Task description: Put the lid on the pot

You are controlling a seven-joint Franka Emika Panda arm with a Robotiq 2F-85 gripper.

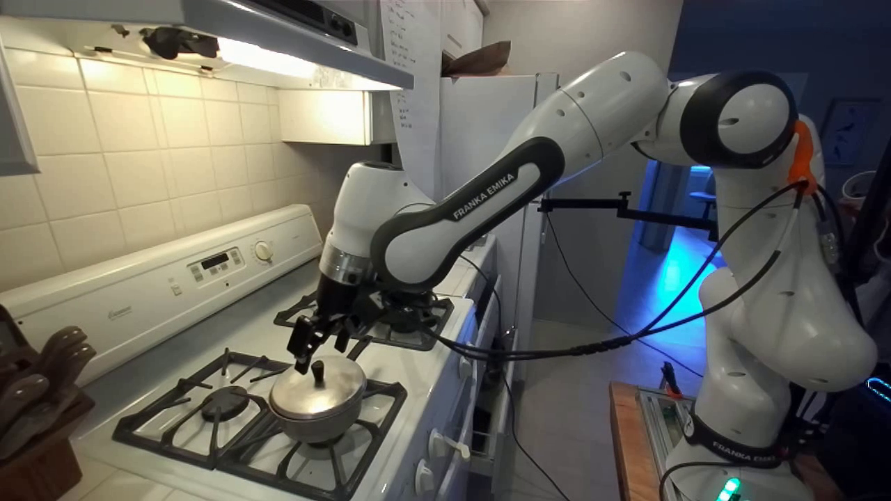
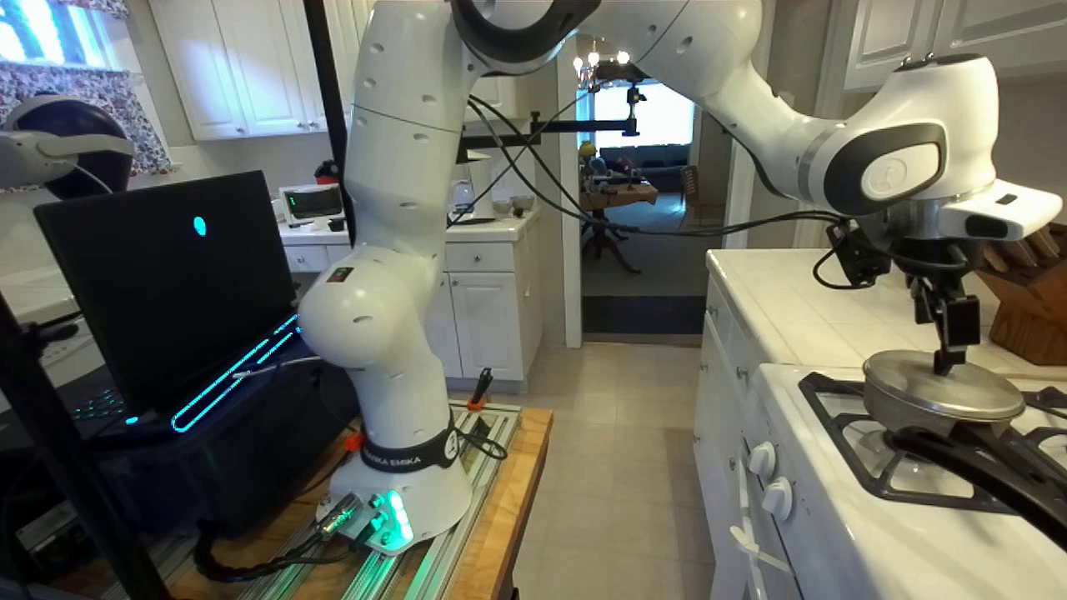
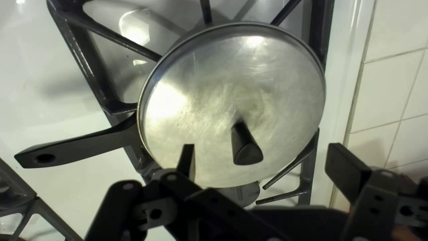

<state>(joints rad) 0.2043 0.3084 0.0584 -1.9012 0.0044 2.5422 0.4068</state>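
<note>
The lid (image 3: 217, 77) lies on top of the pot (image 1: 320, 426), covering its mouth, its black knob (image 3: 246, 147) pointing up; the pot, with a black handle (image 3: 80, 148) sticking out to one side, stands on a burner grate (image 3: 83, 65) of the white stove (image 2: 942, 550). Over the lid, the gripper (image 3: 262, 154) is spread wide and holds nothing – in the wrist view its two fingers (image 3: 347, 170) stand well apart, and the knob shows between them, closer to one than the other. Whether a fingertip (image 2: 949, 357) touches the lid I cannot tell – in both exterior views one overlaps it. A knife block (image 2: 1034, 312) stands on the tiled counter (image 2: 834, 317)
</note>
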